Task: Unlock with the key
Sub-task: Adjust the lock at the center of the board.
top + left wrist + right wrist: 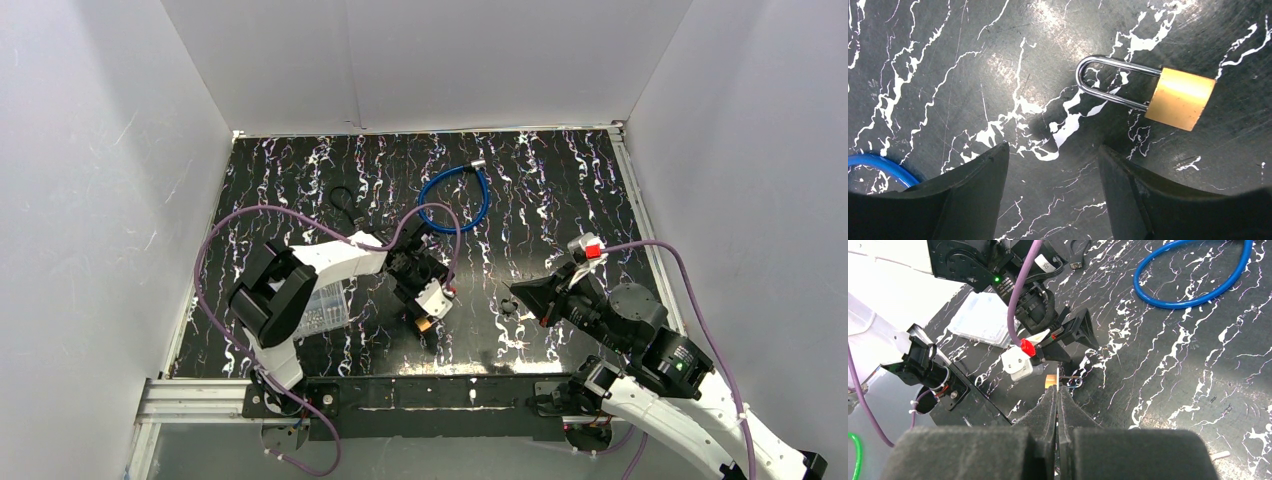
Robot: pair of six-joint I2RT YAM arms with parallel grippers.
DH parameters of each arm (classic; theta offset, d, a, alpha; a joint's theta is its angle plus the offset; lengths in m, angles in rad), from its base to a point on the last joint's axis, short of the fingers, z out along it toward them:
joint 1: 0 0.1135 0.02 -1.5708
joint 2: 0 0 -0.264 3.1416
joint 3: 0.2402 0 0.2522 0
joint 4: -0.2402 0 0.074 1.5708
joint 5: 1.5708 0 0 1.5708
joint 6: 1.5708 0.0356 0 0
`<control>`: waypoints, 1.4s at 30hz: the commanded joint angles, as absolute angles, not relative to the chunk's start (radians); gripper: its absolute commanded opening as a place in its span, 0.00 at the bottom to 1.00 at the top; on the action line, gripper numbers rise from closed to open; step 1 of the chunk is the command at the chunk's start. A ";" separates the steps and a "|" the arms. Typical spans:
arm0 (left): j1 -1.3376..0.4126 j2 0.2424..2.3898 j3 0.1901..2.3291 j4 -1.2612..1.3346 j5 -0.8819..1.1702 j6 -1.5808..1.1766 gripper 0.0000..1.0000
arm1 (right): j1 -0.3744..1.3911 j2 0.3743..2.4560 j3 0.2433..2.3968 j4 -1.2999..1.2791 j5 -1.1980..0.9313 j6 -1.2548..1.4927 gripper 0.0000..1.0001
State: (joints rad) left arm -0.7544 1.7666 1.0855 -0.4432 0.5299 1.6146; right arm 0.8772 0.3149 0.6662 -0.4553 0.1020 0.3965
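We see the padlock (1179,98), upper right, locked and ungripped; left end effector (1053,147) spread near it, right end effector (1058,392) pressed together, a thin key edge-on at its tips.

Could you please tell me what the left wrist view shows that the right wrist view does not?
Only the left wrist view shows the whole padlock, its brass body and closed shackle lying flat, just beyond the open left gripper. Only the right wrist view shows the shut right gripper, a clear plastic box and the left arm from outside. Both show the padlock (most of it in the right wrist view), the blue cable and the black marbled table.
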 commanded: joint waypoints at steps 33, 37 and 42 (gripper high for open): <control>-0.935 1.552 1.054 -0.528 0.650 1.218 0.65 | 0.874 0.290 0.713 -0.427 0.108 0.417 0.01; -0.931 1.610 1.156 -0.542 0.612 1.097 0.65 | 0.874 0.288 0.714 -0.429 0.107 0.421 0.01; -0.914 1.685 1.225 -0.544 0.564 1.042 0.65 | 0.874 0.278 0.710 -0.431 0.117 0.421 0.01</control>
State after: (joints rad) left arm -0.9278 1.6364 1.1825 -0.5089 0.5921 1.1330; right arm 0.8772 0.2959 0.6716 -0.4596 0.1028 0.4160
